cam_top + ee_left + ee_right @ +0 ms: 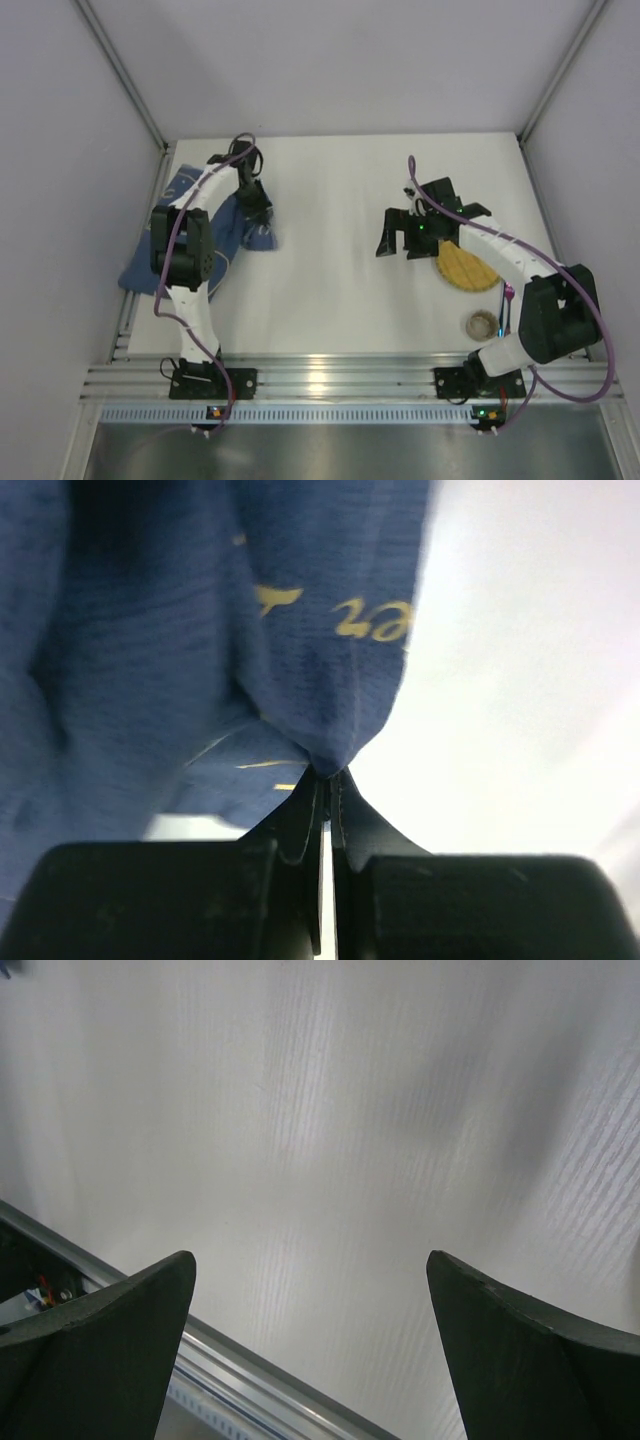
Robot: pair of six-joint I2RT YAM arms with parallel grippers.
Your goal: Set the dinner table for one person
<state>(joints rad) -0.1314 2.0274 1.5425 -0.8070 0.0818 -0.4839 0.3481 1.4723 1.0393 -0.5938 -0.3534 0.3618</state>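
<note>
Walls point(60, 150) of grey panel enclose the dinner table point(330, 190), its matte white top spanning the booth, an aluminium rail point(340, 380) along its near edge. We see the left gripper point(327, 776) clenched on a fold of the blue cloth point(150, 630) at the table's left edge. The right gripper point(310, 1270) hangs spread wide over bare white, holding nothing; near its arm lie a yellow disc point(465, 268), perhaps woven, and a bowl point(481, 323).

My counter point(340, 180) carries a blue cloth point(150, 262) at my left hand point(260, 222). A yellow mat point(465, 268) and small bowl point(482, 323) lie to the right of my right hand point(398, 243).
</note>
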